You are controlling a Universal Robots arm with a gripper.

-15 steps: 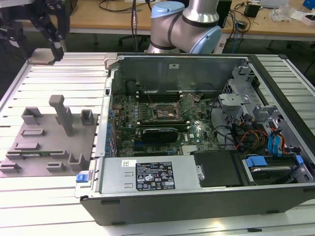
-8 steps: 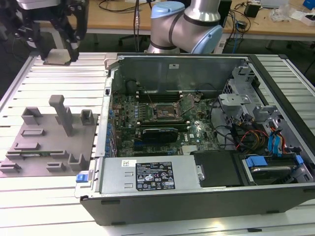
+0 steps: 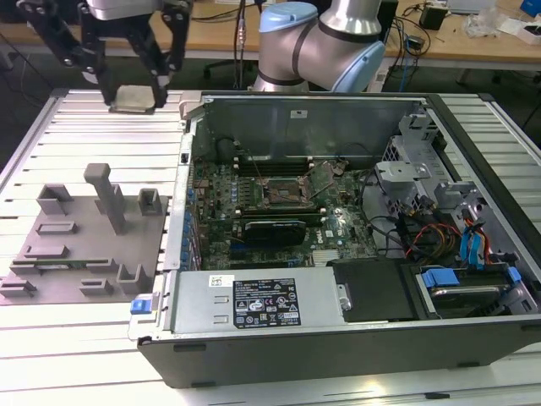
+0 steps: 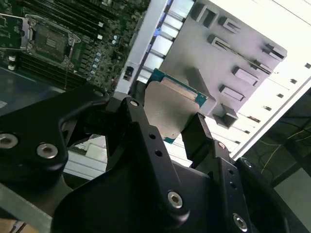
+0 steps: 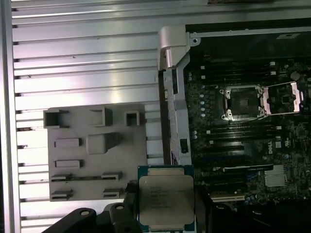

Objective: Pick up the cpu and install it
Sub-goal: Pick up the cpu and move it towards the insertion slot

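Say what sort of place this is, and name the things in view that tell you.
Probably a robotics lab or workshop for computer assembly. An open computer case lies on a slatted metal table, the gripper holds the cpu above the table, and cluttered workbenches stand behind.

The cpu (image 5: pixel 166 201) has a silvery-grey top with a teal-green rim; the gripper (image 3: pixel 135 93) is black. In the exterior view, the matte grey fixture (image 3: pixel 84 241) lies at 9 o'clock from the green motherboard (image 3: pixel 334 222), on a silver table (image 3: pixel 93 135) ribbed with parallel stripes. The arm (image 3: pixel 321 38) is pale blue and silver.
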